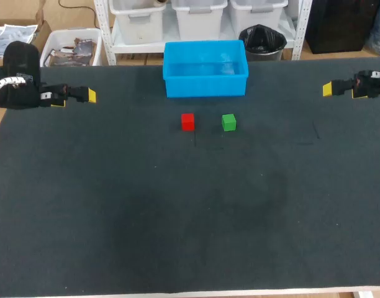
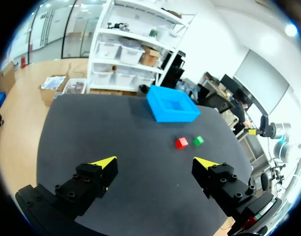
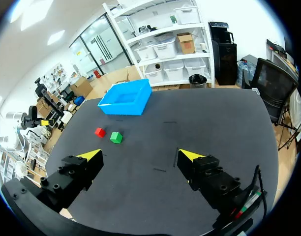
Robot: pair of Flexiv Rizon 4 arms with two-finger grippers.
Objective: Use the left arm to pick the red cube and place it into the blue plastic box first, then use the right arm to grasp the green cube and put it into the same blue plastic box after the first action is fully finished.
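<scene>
Two cubes sit side by side on the dark worktop, in its far half and about midway between its left and right edges. The red cube is the one toward the left edge and the green cube the one toward the right, with a narrow strip of bare surface between them, so they do not touch. Both rest flat on the mat.

Just beyond them, against the middle of the far edge, stands the blue plastic box, open at the top, with nothing showing inside. It is near the cubes but apart from them.

Out at the left edge, close to the far left corner, the left gripper hangs well away from the red cube. In the left wrist view its jaws stand spread wide and hold nothing, with the cubes and the box far ahead of them.

At the right edge, close to the far right corner, the right gripper is likewise well apart from the green cube. The right wrist view shows its jaws released, only bare mat between them.
</scene>
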